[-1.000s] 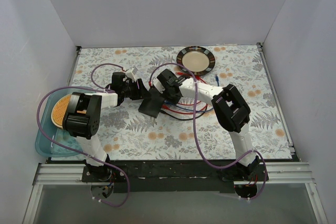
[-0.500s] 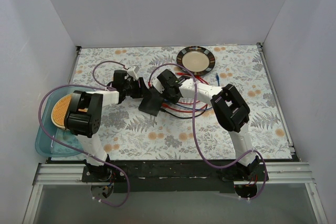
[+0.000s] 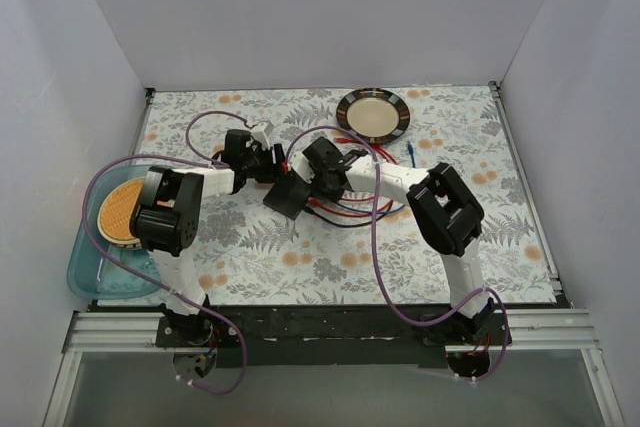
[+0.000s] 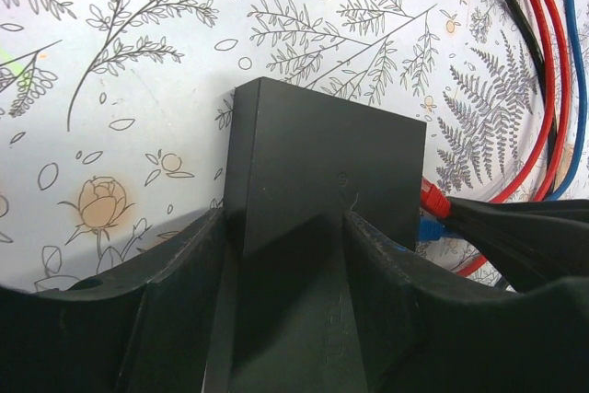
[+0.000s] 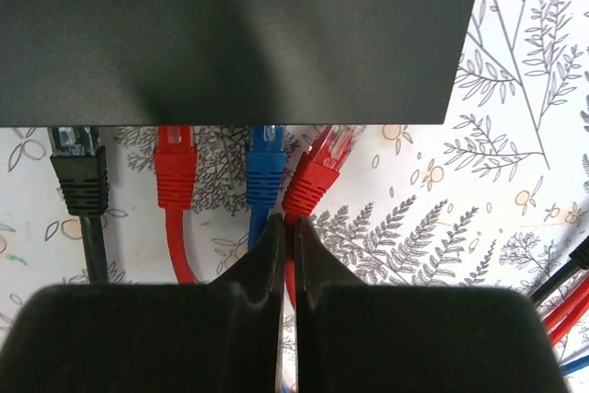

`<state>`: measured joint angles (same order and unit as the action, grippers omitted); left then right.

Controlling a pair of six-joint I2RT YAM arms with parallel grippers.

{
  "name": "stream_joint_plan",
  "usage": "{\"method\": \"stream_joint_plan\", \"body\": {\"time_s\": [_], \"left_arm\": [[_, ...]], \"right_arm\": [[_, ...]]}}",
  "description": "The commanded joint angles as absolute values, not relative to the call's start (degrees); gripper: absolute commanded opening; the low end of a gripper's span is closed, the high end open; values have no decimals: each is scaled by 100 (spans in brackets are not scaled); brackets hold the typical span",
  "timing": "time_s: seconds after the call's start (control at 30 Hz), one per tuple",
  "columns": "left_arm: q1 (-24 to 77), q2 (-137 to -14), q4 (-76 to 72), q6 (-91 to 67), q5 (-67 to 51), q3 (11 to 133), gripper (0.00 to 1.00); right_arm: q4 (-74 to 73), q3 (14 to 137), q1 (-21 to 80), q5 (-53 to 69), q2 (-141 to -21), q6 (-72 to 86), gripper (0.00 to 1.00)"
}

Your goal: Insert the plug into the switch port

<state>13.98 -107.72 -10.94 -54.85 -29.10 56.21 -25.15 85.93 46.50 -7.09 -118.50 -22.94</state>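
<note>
The black switch box (image 3: 288, 195) lies at the table's middle. My left gripper (image 3: 266, 165) is open at it; in the left wrist view its fingers (image 4: 189, 269) reach toward the box (image 4: 322, 154). In the right wrist view a black plug (image 5: 78, 172), a red plug (image 5: 175, 172) and a blue plug (image 5: 267, 167) sit in ports along the box's edge (image 5: 230, 112). A second red plug (image 5: 317, 177) is tilted, its clear tip at the edge. My right gripper (image 5: 286, 225) is shut on its cable just behind it. The ports themselves are hidden.
Loose red, blue and black cables (image 3: 350, 209) trail right of the box. A dark-rimmed round plate (image 3: 372, 113) stands at the back. A blue tub (image 3: 85, 277) with an orange disc (image 3: 120, 212) sits at the left edge. White walls surround the table.
My left gripper and wrist have shifted right and a little back, closer around the box. My right arm's elbow has swung slightly right; the box stays about where it was.
</note>
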Motion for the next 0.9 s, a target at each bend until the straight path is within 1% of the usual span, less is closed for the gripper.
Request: {"method": "stream_joint_plan", "body": {"time_s": [0.0, 0.17, 0.23, 0.33, 0.53, 0.6, 0.63, 0.87], "left_arm": [[1846, -10890, -1028, -5634, -3849, 5739, 52], [1846, -10916, -1063, -5625, -3850, 5845, 58], [1846, -10960, -1072, -5634, -3902, 5897, 57], [1846, -11065, -1090, -5608, -3955, 5941, 53], [1846, -11214, -1178, -5581, -3964, 5968, 52], [1846, -11259, -1204, -5581, -3964, 5994, 53], [1846, -11302, -1222, -5581, -3955, 6012, 55], [1846, -11496, -1388, -5669, -4104, 6187, 58]], "right_arm": [[-1125, 8613, 4992, 202, -11452, -2461, 1], [-1160, 8719, 4992, 36, -11434, -2479, 1], [-1169, 8736, 4992, -139, -11443, -2479, 1], [-1204, 8771, 4992, -421, -11505, -2435, 1], [-1222, 8649, 4983, -764, -11479, -2426, 1], [-1187, 8587, 4975, -791, -11391, -2426, 1], [-1143, 8561, 4975, -817, -11365, -2426, 1], [-1143, 8534, 4896, -932, -11355, -2435, 1]]}}
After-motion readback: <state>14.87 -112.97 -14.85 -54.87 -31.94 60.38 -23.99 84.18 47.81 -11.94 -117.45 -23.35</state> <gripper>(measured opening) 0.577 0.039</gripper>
